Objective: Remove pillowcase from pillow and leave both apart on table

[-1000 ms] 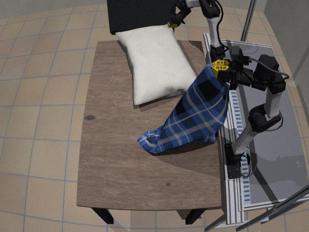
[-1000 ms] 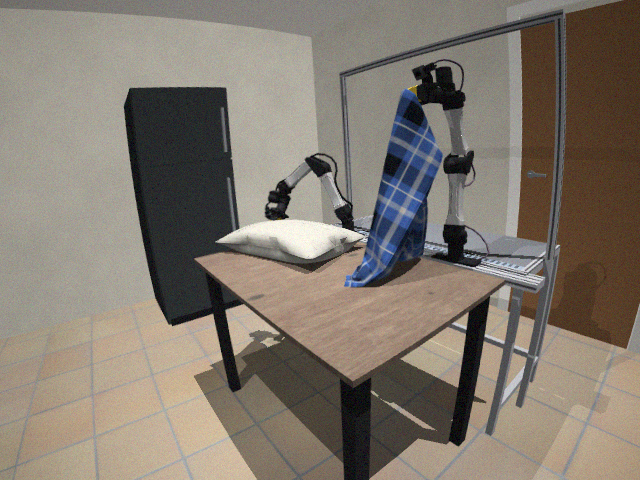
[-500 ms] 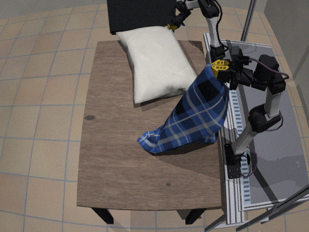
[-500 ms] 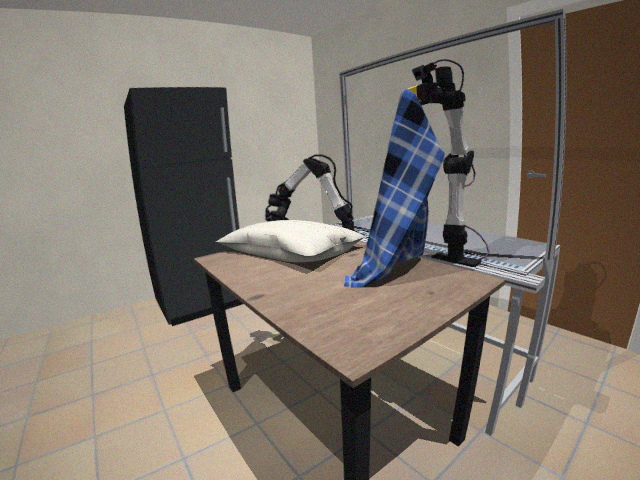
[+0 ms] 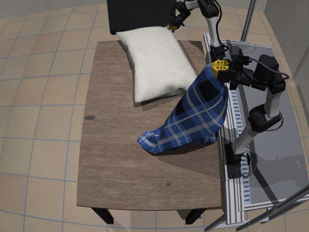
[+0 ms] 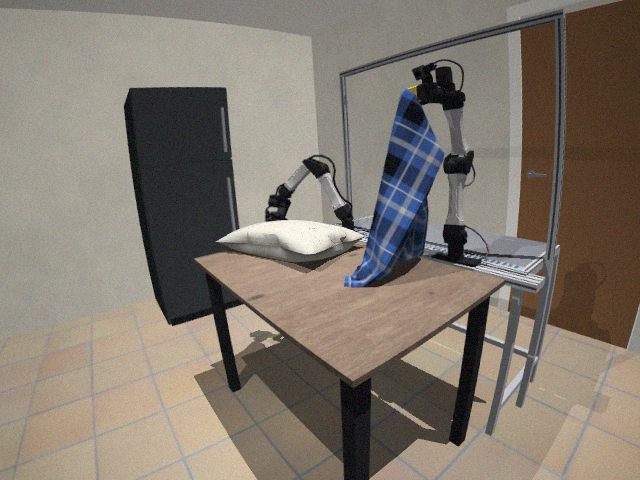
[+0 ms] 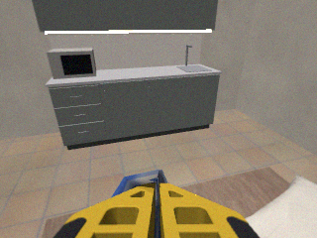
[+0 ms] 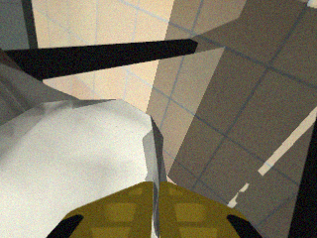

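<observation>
top view: the pillow (image 5: 157,62) (image 6: 294,237) (image 7: 297,210) (image 8: 84,154) is bare, lying at the far end of the wooden bench (image 5: 112,159) (image 6: 336,310) (image 7: 238,190) and overhanging the far edge. the blue plaid pillowcase (image 5: 197,112) (image 6: 400,180) (image 7: 130,179) is off it, hanging from the left gripper (image 5: 212,66) (image 6: 412,90) (image 7: 157,191), which is closed on its upper end. its lower end trails on the bench, nearer than the pillow. the right gripper (image 5: 171,27) (image 8: 156,190) is closed on a corner of the pillow, out past the far edge.

so the stripping looks done; what is left is lowering or dropping the case, letting go of both and moving the arms clear. the case should fall toward the near side, since from above its upper part passes close to the pillow's near right corner and could close the gap.

the bench has a brown grained top and black legs. around it are a tiled floor (image 5: 49,154) (image 6: 129,413), a dark fridge (image 6: 180,196), a brown door (image 6: 584,170), and a grey kitchen counter (image 7: 144,106) with a microwave (image 7: 72,63) on it.

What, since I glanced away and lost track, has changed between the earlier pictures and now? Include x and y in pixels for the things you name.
The right gripper (image 5: 169,27) (image 6: 275,215) (image 8: 156,190) has dipped slightly, and the near end of the pillow (image 5: 157,57) (image 6: 299,240) (image 7: 297,213) (image 8: 84,149) has shifted a touch toward the fridge (image 5: 139,17) (image 6: 180,196). No new hold or release shows. The left gripper (image 5: 212,65) (image 6: 408,90) (image 7: 157,191) and its raised pillowcase (image 5: 192,112) (image 6: 400,180) (image 7: 130,181) look unchanged.
</observation>
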